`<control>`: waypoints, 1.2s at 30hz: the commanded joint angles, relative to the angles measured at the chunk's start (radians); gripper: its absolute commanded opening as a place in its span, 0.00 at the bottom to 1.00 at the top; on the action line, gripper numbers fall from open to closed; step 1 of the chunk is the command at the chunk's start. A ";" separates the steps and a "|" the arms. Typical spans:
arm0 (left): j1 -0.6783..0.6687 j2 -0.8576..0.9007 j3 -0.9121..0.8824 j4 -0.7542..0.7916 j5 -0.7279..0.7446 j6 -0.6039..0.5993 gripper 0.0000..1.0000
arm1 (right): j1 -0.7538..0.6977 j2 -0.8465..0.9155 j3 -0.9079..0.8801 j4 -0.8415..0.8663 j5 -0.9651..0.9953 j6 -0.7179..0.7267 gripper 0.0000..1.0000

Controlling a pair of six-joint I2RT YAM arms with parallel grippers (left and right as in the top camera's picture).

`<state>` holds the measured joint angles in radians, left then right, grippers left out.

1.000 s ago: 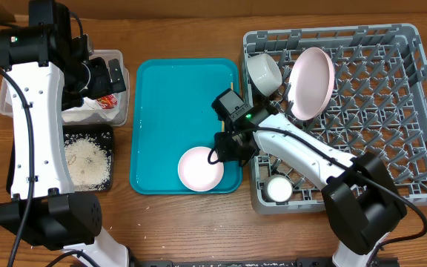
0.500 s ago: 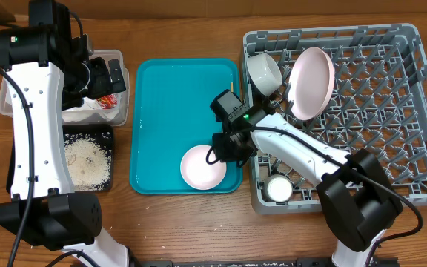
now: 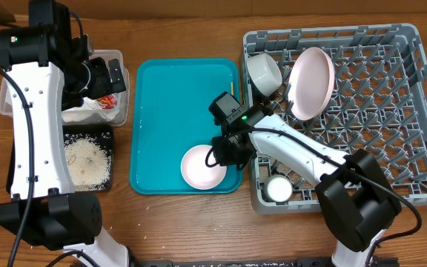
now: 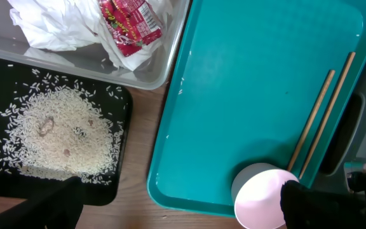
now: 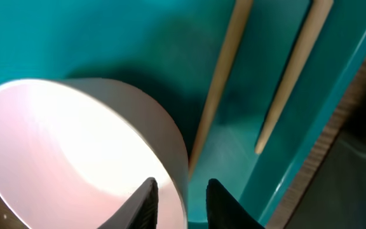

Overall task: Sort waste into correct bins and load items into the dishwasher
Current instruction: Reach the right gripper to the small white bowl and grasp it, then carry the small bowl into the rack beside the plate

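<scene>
My right gripper [image 3: 224, 152] [image 5: 178, 197] is closing on the rim of a white bowl [image 3: 201, 169] [image 5: 75, 146], which sits at the front right of the teal tray [image 3: 161, 96]. Two wooden chopsticks [image 5: 224, 70] [image 4: 319, 117] lie on the tray just beside the bowl. My left gripper [image 3: 101, 74] [image 4: 180, 207] is open and empty above the clear tub [image 3: 118, 55], which holds white napkin pieces [image 4: 59, 25] and a red-and-white wrapper [image 4: 129, 22]. Rice grains [image 4: 59, 137] fill the black tray [image 3: 110, 135]. The grey dish rack [image 3: 391, 111] holds a bowl [image 3: 264, 70], a plate [image 3: 311, 73] and a cup [image 3: 279, 190].
The tub and the black tray stand one behind the other at the left, right beside the teal tray. The rack's wall is close to the right of the bowl and the chopsticks. A few stray grains lie on the tray's edge [image 4: 182, 89].
My right gripper has shifted the white bowl slightly to the right, toward the rack. The left arm has not moved.
</scene>
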<state>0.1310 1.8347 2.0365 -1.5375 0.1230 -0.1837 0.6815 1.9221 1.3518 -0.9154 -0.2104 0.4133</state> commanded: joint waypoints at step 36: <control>0.000 -0.017 0.012 0.001 0.000 0.004 1.00 | 0.031 -0.074 0.582 -0.728 1.078 0.340 0.04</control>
<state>0.1310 1.8347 2.0365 -1.5375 0.1226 -0.1837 0.7132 1.8923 1.8786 -1.5524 0.4934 0.5331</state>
